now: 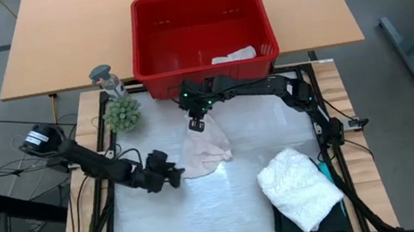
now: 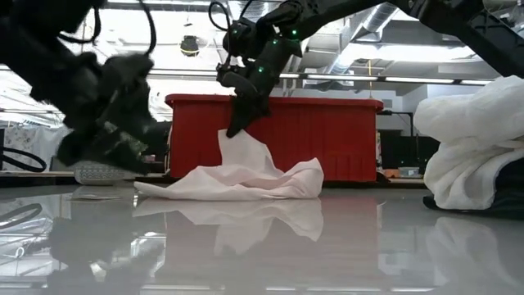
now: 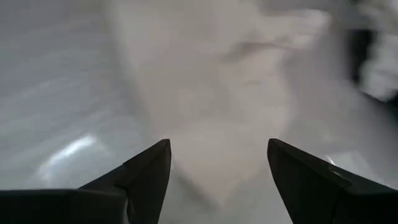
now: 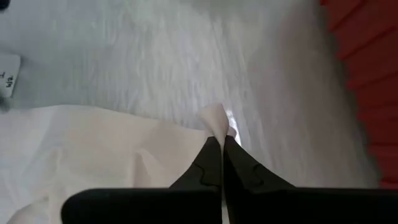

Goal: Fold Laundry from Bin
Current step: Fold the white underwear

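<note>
A pale cream cloth lies partly on the shiny table, with one corner drawn up. My right gripper is shut on that corner, just in front of the red bin. My left gripper is open, low over the table at the cloth's left edge, with the cloth ahead of its fingers. Inside the bin, against the near wall, lies a small white cloth. A folded white lacy top lies at the near right on teal and black garments. My right gripper pinches a corner of the cream cloth between its two fingertips, and a small tip of fabric sticks out past them. The fingers slant down from above. The cloth hangs slack below them, and its lower part lies bunched on the table.
A green plant-like ball and a grey-topped spray bottle stand at the table's far left. The pile of white top fills the near right. The bin's near wall rises right behind the held cloth. Bare table lies near the front.
</note>
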`<action>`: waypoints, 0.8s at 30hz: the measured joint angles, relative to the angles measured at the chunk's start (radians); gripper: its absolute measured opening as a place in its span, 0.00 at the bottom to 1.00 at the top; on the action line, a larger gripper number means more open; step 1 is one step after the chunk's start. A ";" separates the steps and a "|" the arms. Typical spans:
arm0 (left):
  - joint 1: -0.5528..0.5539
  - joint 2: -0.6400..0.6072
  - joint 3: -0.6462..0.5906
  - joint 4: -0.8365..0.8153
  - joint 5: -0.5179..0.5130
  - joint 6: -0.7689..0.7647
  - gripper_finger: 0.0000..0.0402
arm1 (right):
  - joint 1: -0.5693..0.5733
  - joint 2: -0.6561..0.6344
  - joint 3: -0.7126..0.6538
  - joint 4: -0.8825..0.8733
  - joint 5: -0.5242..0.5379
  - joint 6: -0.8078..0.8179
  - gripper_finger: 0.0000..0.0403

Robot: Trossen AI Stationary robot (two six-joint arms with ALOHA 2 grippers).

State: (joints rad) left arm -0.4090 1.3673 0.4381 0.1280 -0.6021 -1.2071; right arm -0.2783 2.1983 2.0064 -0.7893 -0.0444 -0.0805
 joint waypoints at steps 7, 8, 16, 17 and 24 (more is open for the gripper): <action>0.010 0.106 0.000 0.127 0.031 0.099 0.64 | -0.021 0.000 0.000 -0.005 -0.008 -0.010 0.05; 0.013 0.130 -0.001 0.119 0.036 0.071 0.63 | -0.022 0.000 0.000 -0.006 -0.008 -0.014 0.05; 0.017 0.235 0.056 0.125 0.072 0.155 0.59 | -0.019 0.000 0.000 -0.052 -0.012 -0.041 0.05; 0.017 0.235 0.063 0.105 0.101 0.180 0.59 | -0.019 -0.002 0.000 -0.061 -0.012 -0.051 0.05; 0.014 0.168 0.102 -0.208 0.316 0.190 0.56 | -0.024 -0.040 0.001 -0.124 -0.018 -0.088 0.05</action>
State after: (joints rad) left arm -0.3946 1.5353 0.5400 -0.0802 -0.2860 -1.0167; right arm -0.3027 2.1587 2.0071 -0.9128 -0.0623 -0.1688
